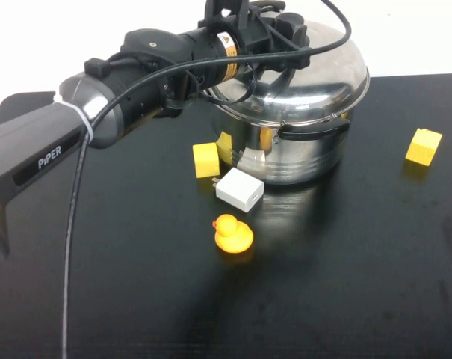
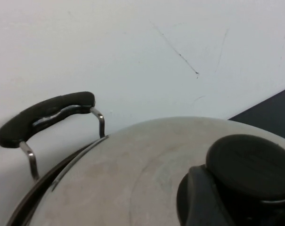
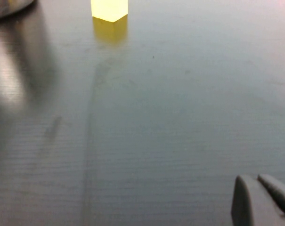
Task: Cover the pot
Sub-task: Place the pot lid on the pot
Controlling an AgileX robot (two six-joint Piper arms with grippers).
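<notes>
The steel pot point(image 1: 285, 153) stands at the back middle of the black table, one black side handle point(image 1: 315, 129) facing front. The domed steel lid point(image 1: 326, 75) rests on top of it. My left gripper point(image 1: 274, 34) reaches over the lid and is shut on its black knob. In the left wrist view one dark finger point(image 2: 194, 197) presses against the knob point(image 2: 250, 165), above the lid's dome point(image 2: 142, 169), with a pot handle point(image 2: 48, 115) behind. My right gripper point(image 3: 257, 188) is shut and empty, low over the bare table; it does not show in the high view.
A yellow block point(image 1: 205, 159), a white charger point(image 1: 239, 189) and a yellow rubber duck point(image 1: 231, 233) lie just in front of the pot. Another yellow block point(image 1: 423, 145) sits at the right, also in the right wrist view point(image 3: 109, 9). A white wall is behind.
</notes>
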